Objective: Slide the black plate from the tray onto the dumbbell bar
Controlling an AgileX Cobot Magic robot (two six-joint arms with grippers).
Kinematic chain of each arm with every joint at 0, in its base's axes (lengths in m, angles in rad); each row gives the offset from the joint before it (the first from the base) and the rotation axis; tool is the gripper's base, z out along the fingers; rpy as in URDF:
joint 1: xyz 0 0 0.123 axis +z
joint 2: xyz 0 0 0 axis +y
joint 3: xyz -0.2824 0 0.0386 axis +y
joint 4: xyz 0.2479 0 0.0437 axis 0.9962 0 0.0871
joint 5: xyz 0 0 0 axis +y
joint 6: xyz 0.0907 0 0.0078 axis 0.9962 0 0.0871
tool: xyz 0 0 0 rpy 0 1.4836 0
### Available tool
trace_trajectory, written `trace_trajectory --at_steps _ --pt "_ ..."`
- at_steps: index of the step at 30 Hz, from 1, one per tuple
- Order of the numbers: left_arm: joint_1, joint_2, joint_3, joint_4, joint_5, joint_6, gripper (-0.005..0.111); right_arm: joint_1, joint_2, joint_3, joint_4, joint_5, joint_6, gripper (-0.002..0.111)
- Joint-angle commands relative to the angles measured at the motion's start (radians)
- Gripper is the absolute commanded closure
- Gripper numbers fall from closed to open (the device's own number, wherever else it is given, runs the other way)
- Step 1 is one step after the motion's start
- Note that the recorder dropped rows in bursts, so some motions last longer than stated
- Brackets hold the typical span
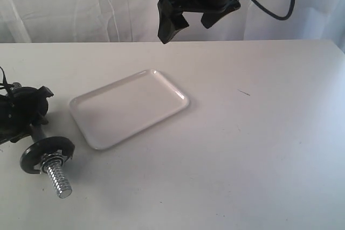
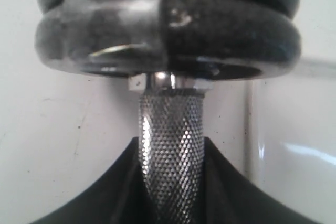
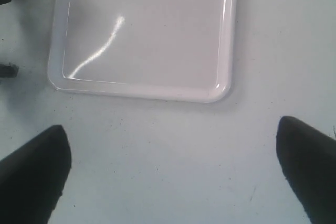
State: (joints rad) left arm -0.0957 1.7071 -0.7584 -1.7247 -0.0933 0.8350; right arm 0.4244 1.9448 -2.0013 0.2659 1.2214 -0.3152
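The white tray (image 1: pixel 129 106) lies at the table's middle left, also in the right wrist view (image 3: pixel 147 35), and nothing lies in it. The dumbbell bar (image 1: pixel 58 179) rests at the left, its threaded end pointing toward the front. A black plate (image 1: pixel 31 159) sits on the bar behind a silver collar nut (image 1: pixel 51 160). The left wrist view shows two black discs (image 2: pixel 231 40) stacked against each other on the bar. My left gripper (image 1: pixel 21 112) (image 2: pixel 171 145) is shut on the bar's knurled middle (image 2: pixel 170 129). My right gripper (image 1: pixel 186 22) (image 3: pixel 173 161) hangs open high above the tray's far side.
White curtains (image 1: pixel 81 4) hang behind the table's back edge. A small dark mark (image 1: pixel 244 92) shows on the white tabletop to the right of the tray. A black cable (image 1: pixel 275 9) trails from the right arm.
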Motion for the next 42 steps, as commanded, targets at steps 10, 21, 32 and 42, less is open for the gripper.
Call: trace_trajectory --at_steps 10,21,32,42 --pt "0.001 -0.025 -0.024 -0.02 0.109 0.001 0.107 -0.007 -0.01 -0.001 -0.002 0.0 0.007 0.004" --pt "0.001 -0.025 -0.024 -0.02 0.17 0.001 0.105 -0.007 -0.01 -0.001 -0.002 0.0 0.007 0.004" --pt "0.003 -0.025 -0.024 -0.02 0.195 -0.036 0.059 -0.007 -0.012 -0.001 -0.002 0.0 0.007 0.004" --pt "0.003 -0.025 -0.024 -0.02 0.199 -0.039 0.059 -0.007 -0.012 -0.001 -0.002 0.0 0.007 0.004"
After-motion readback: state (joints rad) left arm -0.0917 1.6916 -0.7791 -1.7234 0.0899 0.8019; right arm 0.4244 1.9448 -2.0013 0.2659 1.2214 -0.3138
